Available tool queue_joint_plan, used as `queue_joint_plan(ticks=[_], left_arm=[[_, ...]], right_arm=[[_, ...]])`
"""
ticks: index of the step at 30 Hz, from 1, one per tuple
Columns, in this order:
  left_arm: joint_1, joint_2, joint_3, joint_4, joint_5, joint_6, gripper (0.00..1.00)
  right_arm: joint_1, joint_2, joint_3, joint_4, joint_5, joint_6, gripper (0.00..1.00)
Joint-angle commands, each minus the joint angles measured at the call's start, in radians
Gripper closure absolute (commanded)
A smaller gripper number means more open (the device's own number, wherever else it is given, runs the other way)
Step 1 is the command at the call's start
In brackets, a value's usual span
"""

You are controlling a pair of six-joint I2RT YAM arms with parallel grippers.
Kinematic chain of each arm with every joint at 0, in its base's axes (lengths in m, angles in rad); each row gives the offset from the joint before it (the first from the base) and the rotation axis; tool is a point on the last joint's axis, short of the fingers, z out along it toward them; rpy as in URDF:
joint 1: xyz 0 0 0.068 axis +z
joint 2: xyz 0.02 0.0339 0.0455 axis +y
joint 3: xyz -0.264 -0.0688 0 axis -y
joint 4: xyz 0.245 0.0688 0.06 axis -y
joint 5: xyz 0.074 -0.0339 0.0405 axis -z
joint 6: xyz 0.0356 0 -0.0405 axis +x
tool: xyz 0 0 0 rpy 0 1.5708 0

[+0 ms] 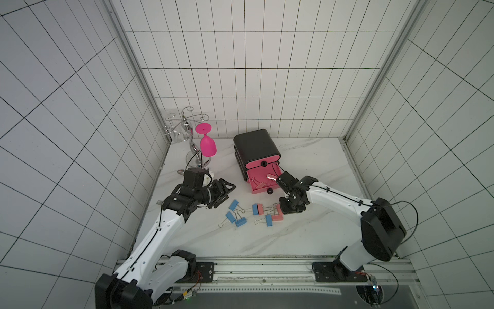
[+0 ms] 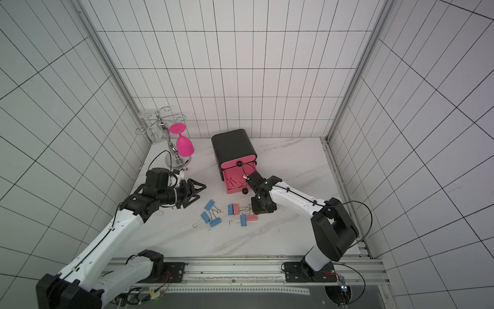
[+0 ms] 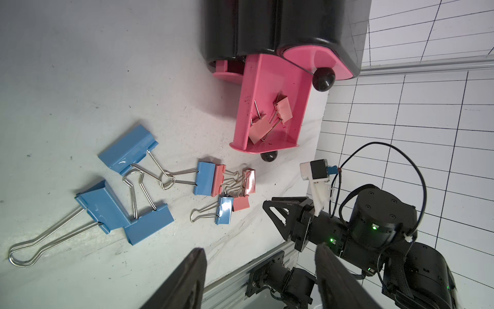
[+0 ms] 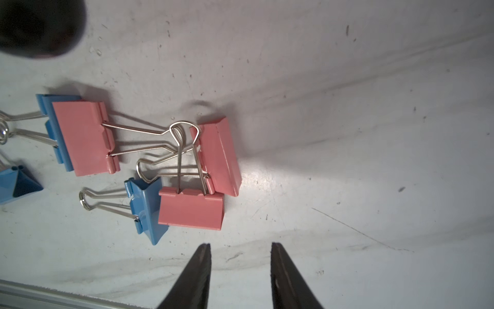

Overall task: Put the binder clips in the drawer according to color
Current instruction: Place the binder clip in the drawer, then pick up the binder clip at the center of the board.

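Observation:
The black drawer chest (image 1: 256, 145) stands at the back. Its middle pink drawer (image 3: 270, 80) is pulled out, with two salmon-pink binder clips (image 3: 284, 108) lying in it. Several blue clips (image 1: 233, 204) and three pink clips (image 4: 191, 208) lie tangled on the marble in front of it. My right gripper (image 4: 240, 244) points down just beside the pink clips at the heap's right end. It is open, and only bare table shows between its fingers. My left gripper (image 1: 231, 192) hovers left of the heap, open and holding nothing.
A chrome glass rack (image 1: 192, 149) with a hanging pink goblet (image 1: 208, 145) stands at the back left. Tiled walls close three sides. A metal rail (image 1: 267, 267) with both arm bases runs along the front.

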Motion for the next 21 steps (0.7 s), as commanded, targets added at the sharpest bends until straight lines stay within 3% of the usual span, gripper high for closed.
queue_joint_plan(ticks=[1, 6, 12, 21], left_arm=[[0.003, -0.034, -0.019, -0.014, -0.015, -0.005, 0.32], [0.003, -0.045, -0.023, -0.028, -0.018, -0.002, 0.32], [0.004, -0.04, -0.013, -0.034, -0.016, 0.008, 0.32], [0.005, -0.032, -0.009, -0.045, -0.01, 0.026, 0.32]], right_arm=[[0.028, 0.032, 0.005, 0.063, -0.004, 0.056, 0.58], [0.09, 0.102, 0.051, 0.055, 0.02, 0.061, 0.45], [0.108, 0.125, 0.061, 0.032, 0.061, 0.077, 0.37], [0.13, 0.156, 0.066, 0.029, 0.07, 0.076, 0.33]])
